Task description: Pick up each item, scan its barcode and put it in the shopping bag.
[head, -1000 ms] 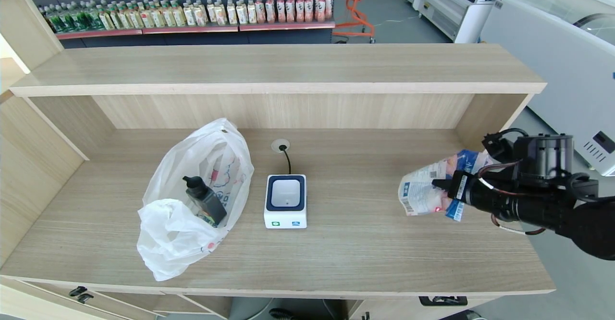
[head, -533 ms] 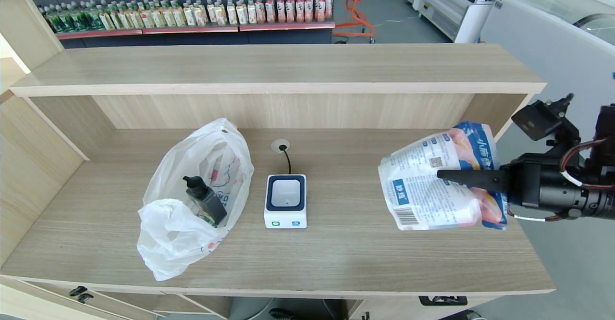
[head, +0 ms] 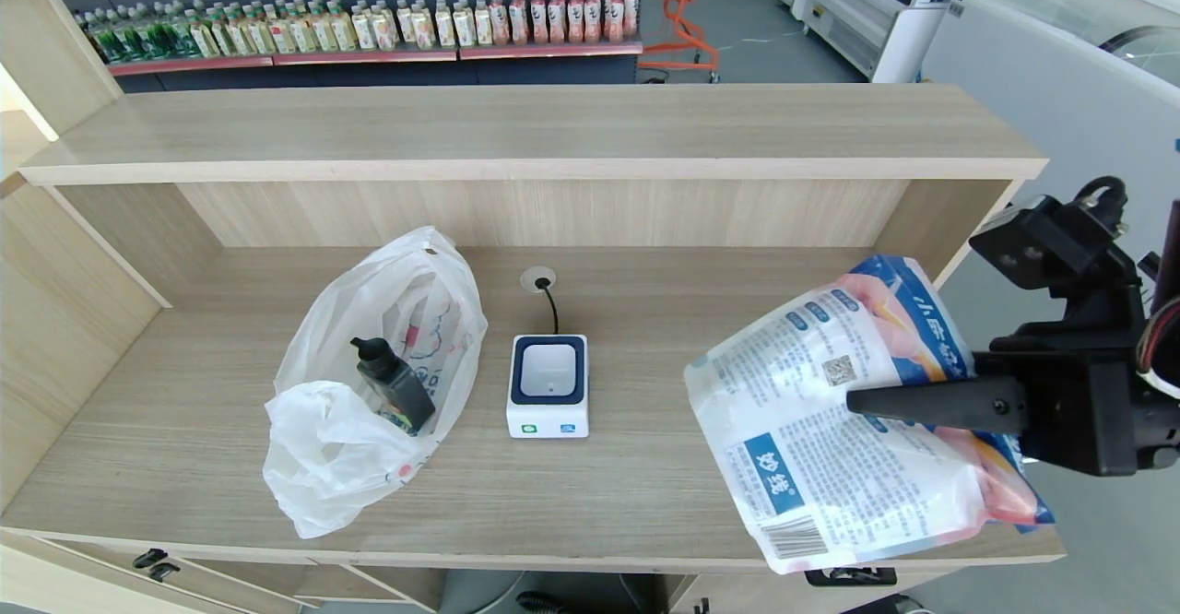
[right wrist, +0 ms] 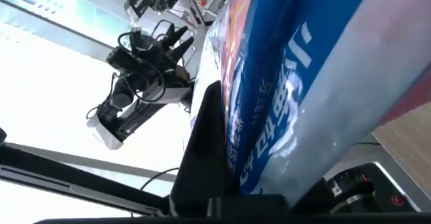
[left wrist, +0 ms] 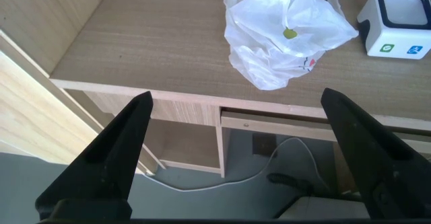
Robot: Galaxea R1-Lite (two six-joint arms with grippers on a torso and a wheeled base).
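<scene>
Head view: shopping bag [head: 324, 453] on wooden counter [head: 645, 490], shelves [head: 369, 31] behind

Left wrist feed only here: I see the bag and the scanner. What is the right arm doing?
Observer: The right pincer is shut on a blue-and-white pouch, at the counter's right end.
Operator: Barcode facing the scanner?
Observer: No. The barcode is at the pouch's lower corner, facing the head camera, not the scanner.
Operator: Anything in the bag?
Observer: A black pump bottle is in the shopping bag.
</scene>
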